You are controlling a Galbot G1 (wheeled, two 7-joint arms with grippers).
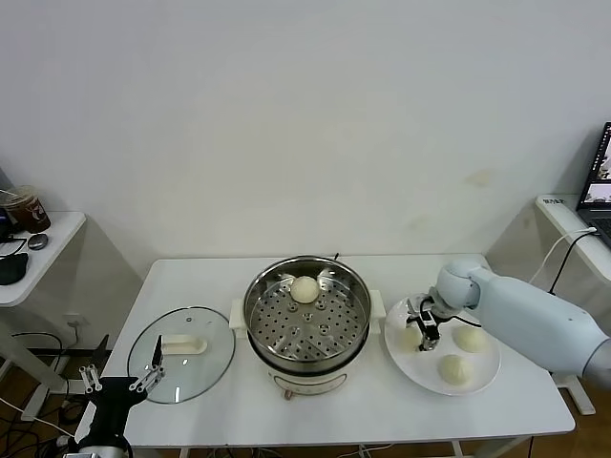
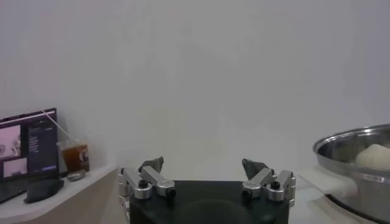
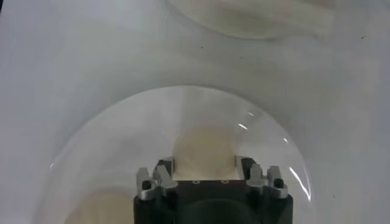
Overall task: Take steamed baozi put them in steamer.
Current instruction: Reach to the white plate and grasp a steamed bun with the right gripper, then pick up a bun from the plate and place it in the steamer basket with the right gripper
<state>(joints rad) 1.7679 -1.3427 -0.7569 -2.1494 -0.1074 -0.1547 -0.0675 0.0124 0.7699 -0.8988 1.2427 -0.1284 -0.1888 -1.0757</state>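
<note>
The steamer (image 1: 260, 322), a shiny steel pot with a perforated tray, stands mid-table and holds one baozi (image 1: 304, 288) at its far side. Three more baozi lie on a white plate (image 1: 485, 380) to its right. My right gripper (image 1: 423, 327) is down over the plate's left baozi (image 1: 410, 337). In the right wrist view the fingers (image 3: 166, 165) stand open on both sides of this bun (image 3: 204, 146), which rests on the plate (image 3: 91, 137). My left gripper (image 1: 119, 375) is parked open and empty above the table's front left corner, and it also shows in the left wrist view (image 2: 204, 165).
A round glass lid (image 1: 181, 353) with a white handle lies flat left of the steamer. The steamer's rim (image 2: 353, 143) and its bun (image 2: 373, 156) show in the left wrist view. A side table (image 1: 38, 250) with a drink stands far left.
</note>
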